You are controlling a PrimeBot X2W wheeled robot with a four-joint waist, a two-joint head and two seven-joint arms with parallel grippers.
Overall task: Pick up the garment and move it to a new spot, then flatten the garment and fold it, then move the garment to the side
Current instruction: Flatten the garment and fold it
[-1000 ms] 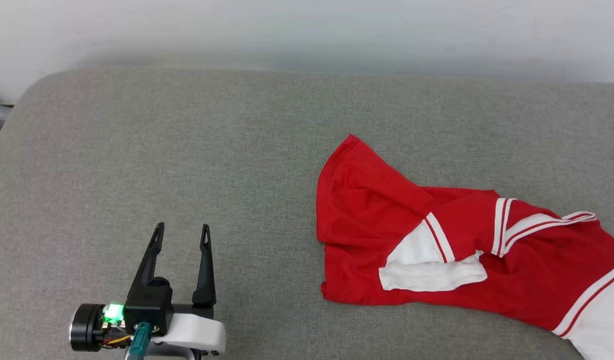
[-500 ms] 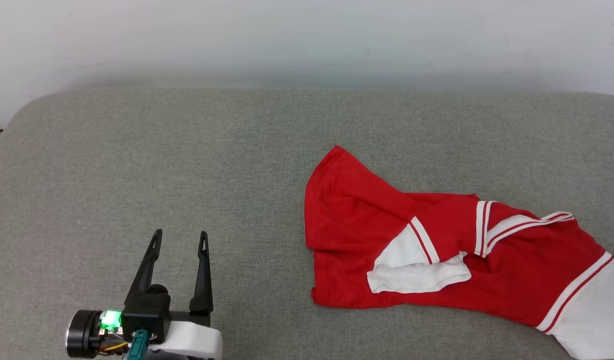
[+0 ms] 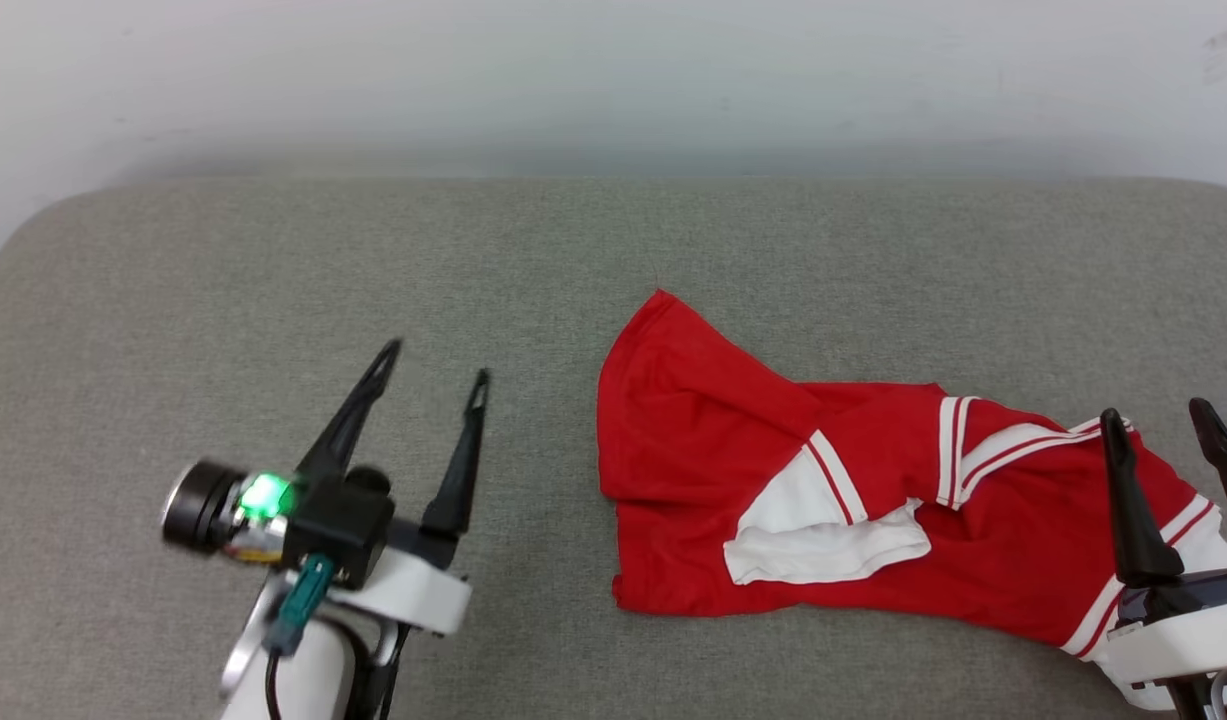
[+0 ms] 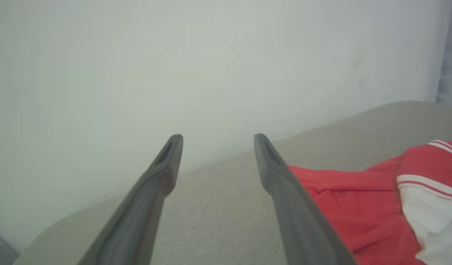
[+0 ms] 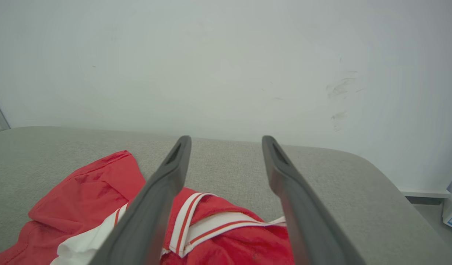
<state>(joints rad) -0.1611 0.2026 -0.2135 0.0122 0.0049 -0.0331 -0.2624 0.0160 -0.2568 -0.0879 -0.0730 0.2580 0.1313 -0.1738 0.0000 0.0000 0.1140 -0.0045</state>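
Head view: garment lies crumpled on right half of grey cushion, red body bunched, white sleeve flopped on top. Left gripper fingers spread, empty, above bare cushion, clear of shirt's left edge. Right gripper fingers spread, empty, at shirt's right end; contact cannot tell.
Left wrist view: left gripper fingers apart, nothing between; garment off to the right.
Right wrist view: right gripper fingers apart, striped trim and red cloth below.
Likely thin, light, limp; will sag and drag. Best pinch a hem or shoulder edge at each end, not the loose sleeve
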